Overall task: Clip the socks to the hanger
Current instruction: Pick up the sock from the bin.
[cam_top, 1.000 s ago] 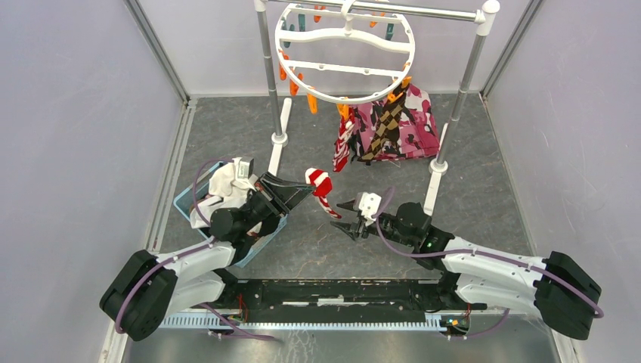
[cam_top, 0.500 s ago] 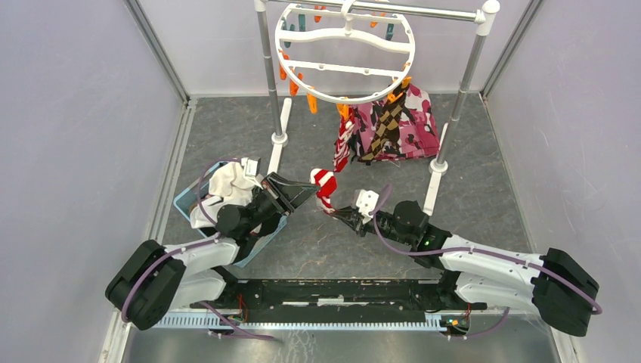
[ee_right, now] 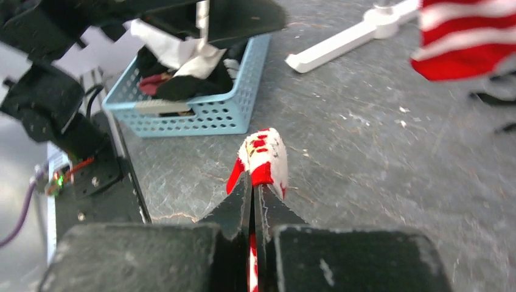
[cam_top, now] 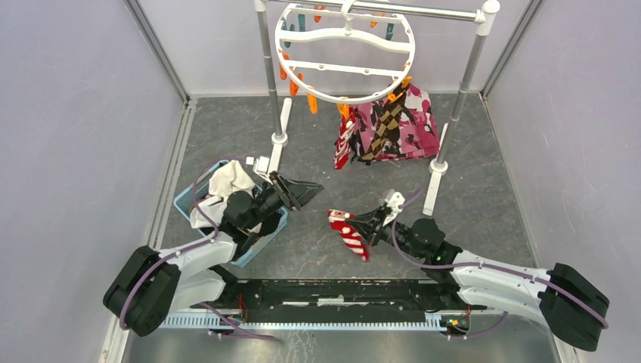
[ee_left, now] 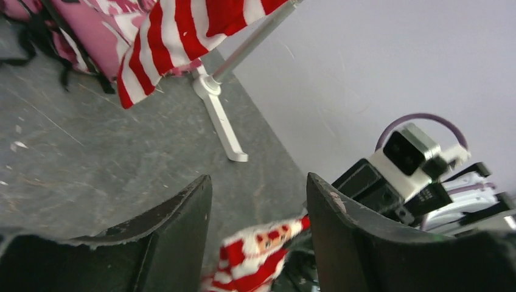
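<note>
Right claw (cam_top: pixel 363 223) pinches red-striped sock (cam_top: pixel 350 234).

we've got top cam high at the near edge looking down, wrist cams low, close, facing each other, all sharing striped sock (cam_top: pixel 350 231)

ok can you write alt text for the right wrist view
The right gripper is shut on a red-and-white sock, whose end pokes up past its fingers over the grey table. Behind sits a blue basket holding cloths, and at top right is a hanging striped sock.
</note>
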`<act>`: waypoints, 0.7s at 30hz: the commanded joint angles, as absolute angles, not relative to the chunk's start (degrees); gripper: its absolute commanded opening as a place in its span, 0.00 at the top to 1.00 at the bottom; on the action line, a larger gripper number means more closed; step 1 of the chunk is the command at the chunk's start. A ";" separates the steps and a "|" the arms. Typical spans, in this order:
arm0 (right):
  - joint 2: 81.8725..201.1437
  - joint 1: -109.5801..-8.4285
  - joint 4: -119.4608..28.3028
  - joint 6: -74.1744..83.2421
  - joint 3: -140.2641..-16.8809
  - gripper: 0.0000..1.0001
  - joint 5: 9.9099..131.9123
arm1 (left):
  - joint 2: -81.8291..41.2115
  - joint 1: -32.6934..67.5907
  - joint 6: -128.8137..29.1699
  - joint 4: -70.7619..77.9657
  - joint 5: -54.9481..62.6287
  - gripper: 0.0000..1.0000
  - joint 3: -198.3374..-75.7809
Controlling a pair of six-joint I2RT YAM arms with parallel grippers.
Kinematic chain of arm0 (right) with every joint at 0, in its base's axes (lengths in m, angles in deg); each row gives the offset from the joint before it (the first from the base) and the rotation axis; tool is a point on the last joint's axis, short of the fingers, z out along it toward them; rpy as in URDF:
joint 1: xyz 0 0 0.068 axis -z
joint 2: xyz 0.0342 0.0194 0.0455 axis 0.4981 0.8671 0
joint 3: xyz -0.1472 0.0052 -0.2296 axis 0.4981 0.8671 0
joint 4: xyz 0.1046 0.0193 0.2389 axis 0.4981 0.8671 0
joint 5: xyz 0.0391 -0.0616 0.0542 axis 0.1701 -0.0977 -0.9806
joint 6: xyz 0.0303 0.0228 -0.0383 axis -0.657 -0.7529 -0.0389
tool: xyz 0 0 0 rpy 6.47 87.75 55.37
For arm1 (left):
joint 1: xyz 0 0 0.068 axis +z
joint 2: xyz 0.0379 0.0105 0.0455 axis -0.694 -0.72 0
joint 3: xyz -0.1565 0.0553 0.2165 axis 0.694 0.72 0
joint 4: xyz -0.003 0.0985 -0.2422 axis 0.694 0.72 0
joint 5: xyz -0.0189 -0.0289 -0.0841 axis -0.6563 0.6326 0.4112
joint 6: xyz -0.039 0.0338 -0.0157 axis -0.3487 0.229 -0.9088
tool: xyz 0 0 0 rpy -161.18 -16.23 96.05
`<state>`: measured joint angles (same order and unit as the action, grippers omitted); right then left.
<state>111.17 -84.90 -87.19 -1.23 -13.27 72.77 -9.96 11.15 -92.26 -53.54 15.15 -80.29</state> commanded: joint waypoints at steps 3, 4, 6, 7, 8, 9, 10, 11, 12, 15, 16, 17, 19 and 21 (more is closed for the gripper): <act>103.73 -79.79 -93.95 -25.23 -9.39 1.00 83.45 | -0.99 11.37 -73.22 -51.62 20.04 0.34 -78.64; 103.05 -78.67 -94.03 -28.03 -9.12 1.00 83.27 | -0.41 11.23 -71.55 -54.35 20.58 0.34 -76.97; 102.07 -75.54 -94.21 -35.19 -8.82 1.00 81.61 | -0.05 10.24 -68.66 -62.30 20.63 0.34 -73.19; 102.07 -74.35 -93.91 -38.32 -8.83 1.00 80.76 | -0.51 9.32 -66.97 -66.44 20.26 0.34 -71.42; 102.51 -73.01 -93.99 -41.50 -8.78 1.00 79.27 | -1.35 8.16 -65.05 -70.50 19.79 0.34 -69.82; 103.03 -72.09 -95.19 -43.96 -8.54 1.00 77.80 | -2.43 6.45 -62.26 -73.70 19.71 0.34 -68.63; 103.99 -71.33 -96.38 -45.96 -8.27 1.00 76.00 | -3.87 4.54 -58.93 -76.33 19.91 0.34 -67.91; 104.94 -70.83 -97.87 -48.06 -7.98 1.00 74.66 | -5.29 2.57 -55.00 -77.93 20.83 0.34 -67.66; 106.46 -70.40 -99.35 -50.57 -7.57 1.00 73.57 | -6.98 0.51 -50.65 -78.37 21.58 0.33 -67.85; 111.62 -69.74 -104.50 -56.86 -6.45 1.00 70.11 | -10.54 -4.28 -37.55 -76.65 20.12 0.33 -69.27; 113.17 -69.73 -106.59 -58.72 -5.94 1.00 69.35 | -11.16 -5.47 -32.78 -75.37 18.21 0.33 -69.62; 114.26 -69.74 -108.24 -59.93 -5.49 1.00 68.85 | -11.66 -6.38 -28.75 -74.50 16.45 0.33 -69.94; 115.86 -69.76 -110.17 -61.60 -4.90 1.00 68.21 | -12.18 -7.76 -22.24 -71.83 13.13 0.33 -70.84; 116.55 -69.78 -110.33 -62.21 -4.46 1.00 68.35 | -12.22 -8.96 -16.64 -69.16 10.75 0.33 -71.58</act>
